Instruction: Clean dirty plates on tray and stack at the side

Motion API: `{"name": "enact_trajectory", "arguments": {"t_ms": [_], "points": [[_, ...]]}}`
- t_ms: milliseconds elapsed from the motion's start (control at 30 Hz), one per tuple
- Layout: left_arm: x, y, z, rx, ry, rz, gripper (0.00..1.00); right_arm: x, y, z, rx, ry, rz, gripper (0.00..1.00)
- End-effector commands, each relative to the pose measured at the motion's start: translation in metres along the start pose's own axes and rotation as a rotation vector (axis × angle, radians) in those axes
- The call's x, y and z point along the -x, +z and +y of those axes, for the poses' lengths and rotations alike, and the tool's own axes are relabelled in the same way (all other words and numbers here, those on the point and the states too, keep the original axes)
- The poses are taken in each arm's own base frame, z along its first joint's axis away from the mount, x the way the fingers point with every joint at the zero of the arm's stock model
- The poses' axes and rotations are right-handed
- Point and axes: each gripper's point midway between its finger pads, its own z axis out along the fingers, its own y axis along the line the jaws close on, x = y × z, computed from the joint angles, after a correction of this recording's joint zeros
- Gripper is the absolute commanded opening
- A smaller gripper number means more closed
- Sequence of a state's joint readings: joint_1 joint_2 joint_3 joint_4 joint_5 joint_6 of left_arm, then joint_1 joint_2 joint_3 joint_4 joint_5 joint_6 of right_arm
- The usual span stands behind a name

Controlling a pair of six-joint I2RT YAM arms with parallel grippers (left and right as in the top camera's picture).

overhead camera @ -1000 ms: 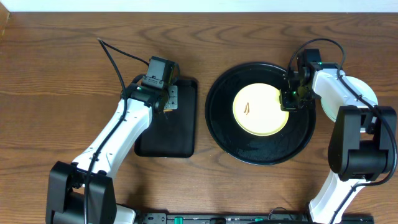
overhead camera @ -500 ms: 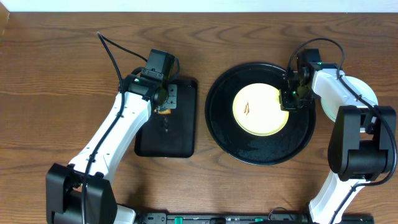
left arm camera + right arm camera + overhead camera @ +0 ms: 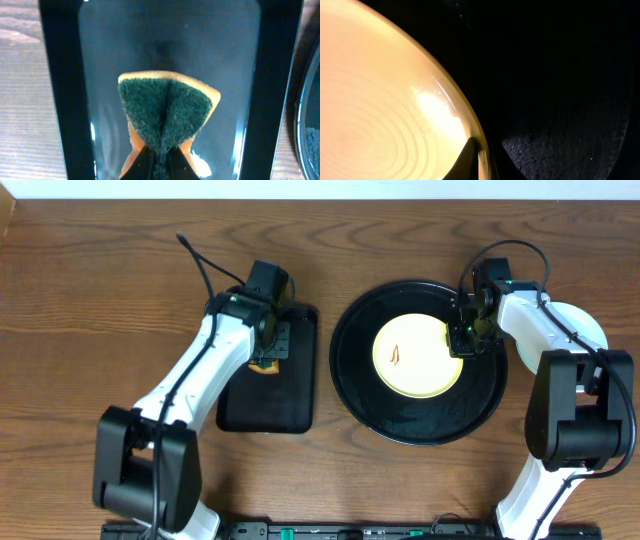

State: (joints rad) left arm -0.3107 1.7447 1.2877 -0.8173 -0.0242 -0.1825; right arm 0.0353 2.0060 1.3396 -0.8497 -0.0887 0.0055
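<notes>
A yellow plate [image 3: 415, 358] with a small reddish-brown smear [image 3: 397, 354] lies in the round black tray [image 3: 418, 420]. My right gripper [image 3: 465, 340] is shut on the plate's right rim; in the right wrist view its fingers [image 3: 481, 162] pinch the yellow plate's edge [image 3: 380, 100] over the tray [image 3: 560, 75]. A pale mint plate [image 3: 592, 330] lies right of the tray, mostly hidden under my right arm. My left gripper [image 3: 268, 352] is shut on an orange sponge [image 3: 264, 366] with a green scouring face [image 3: 167, 115], over the small rectangular tray.
The black rectangular tray [image 3: 265, 415] lies left of the round tray; its wet floor and rim [image 3: 60, 100] fill the left wrist view. A black cable [image 3: 205, 270] runs along the left arm and loops above its wrist.
My left arm has swung and its elbow has shifted right; the sponge now shows in its gripper over the rectangular tray. My right gripper and the yellow plate have not moved.
</notes>
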Motion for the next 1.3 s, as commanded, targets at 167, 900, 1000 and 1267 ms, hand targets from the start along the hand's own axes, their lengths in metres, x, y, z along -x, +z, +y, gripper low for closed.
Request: {"name": "enact_trajectory", "arguments": {"t_ms": [167, 900, 1000, 1267], "points": [[0.038, -0.024, -0.012, -0.036, 0.0, -0.068, 0.07, -0.007, 0.007, 0.009, 0.015, -0.027, 0.024, 0.07], [0.034, -0.01, -0.012, -0.035, 0.0, -0.066, 0.08, -0.008, 0.007, 0.009, 0.014, -0.027, 0.028, 0.09], [0.037, -0.011, -0.013, -0.038, -0.001, -0.079, 0.08, -0.008, 0.007, 0.009, 0.015, -0.027, 0.027, 0.09], [0.039, -0.011, -0.017, -0.041, 0.008, -0.093, 0.08, -0.008, 0.007, 0.009, 0.015, -0.027, 0.027, 0.1]]}}
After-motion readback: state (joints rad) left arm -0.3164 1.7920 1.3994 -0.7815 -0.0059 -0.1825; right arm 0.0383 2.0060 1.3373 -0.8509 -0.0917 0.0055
